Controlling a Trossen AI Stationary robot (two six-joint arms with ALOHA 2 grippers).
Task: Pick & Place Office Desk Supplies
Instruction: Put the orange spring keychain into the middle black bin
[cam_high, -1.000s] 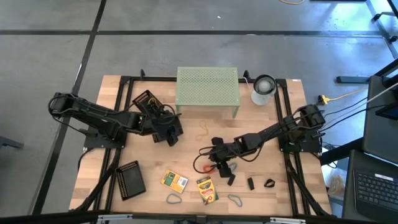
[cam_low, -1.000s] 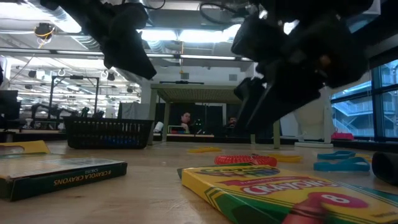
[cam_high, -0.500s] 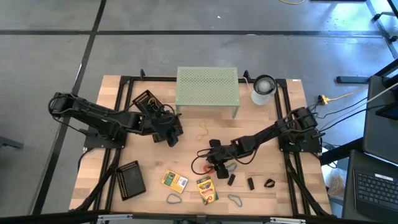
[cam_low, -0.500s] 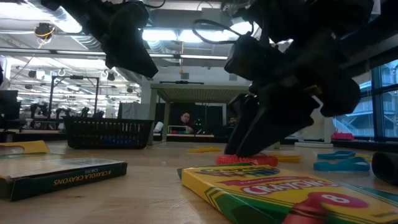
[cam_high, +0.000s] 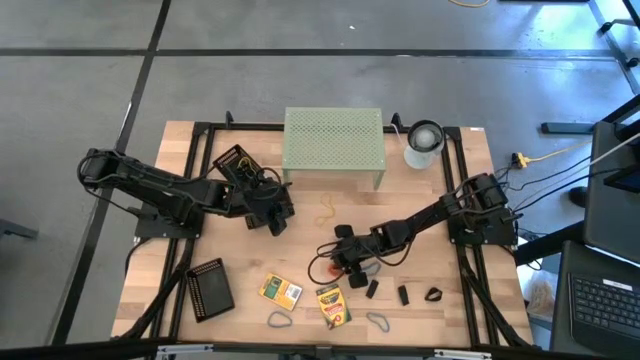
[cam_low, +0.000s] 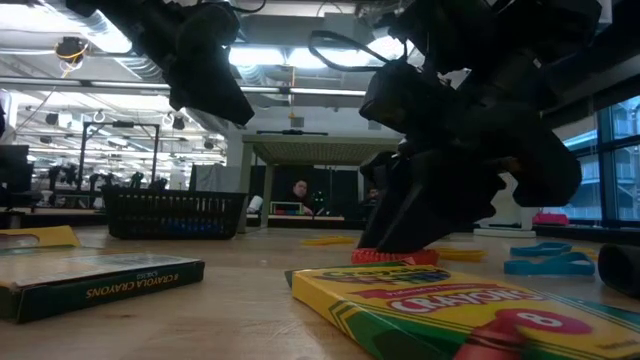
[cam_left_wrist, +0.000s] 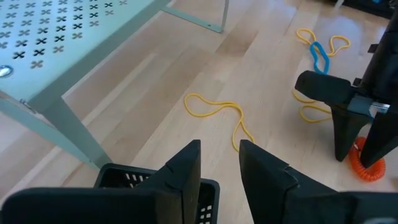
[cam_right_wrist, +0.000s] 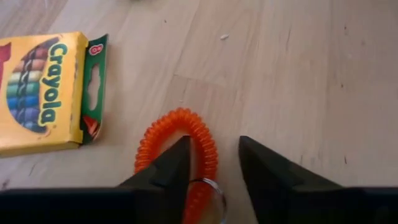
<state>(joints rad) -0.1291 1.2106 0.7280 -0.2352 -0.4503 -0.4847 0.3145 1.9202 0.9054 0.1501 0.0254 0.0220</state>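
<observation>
An orange coiled loop with a metal ring lies flat on the table beside a yellow crayon box. My right gripper is down at the loop, open. One finger stands inside the loop and one outside. My left gripper hangs raised over the table's left middle, open, with bare wood showing in the gap. The rim of a black mesh tray shows just under its fingers. A yellow rubber band lies ahead of the left gripper. My left gripper: the tray's rim shows close under its fingers, and I cannot tell whether they touch it. My right gripper comes slanting down from the table's right side across the loop's strand by the ring. The inner finger lies beside the strand. A strip of table shows before the outer finger.
A pale green riser and a white cylinder stand at the far edge. Black mesh trays sit at far left and near left. Two crayon boxes, black clips and loose bands lie along the near side.
My right gripper has sunk onto the table at the orange loop, edging toward the table's left. The loop has stayed where it was.
</observation>
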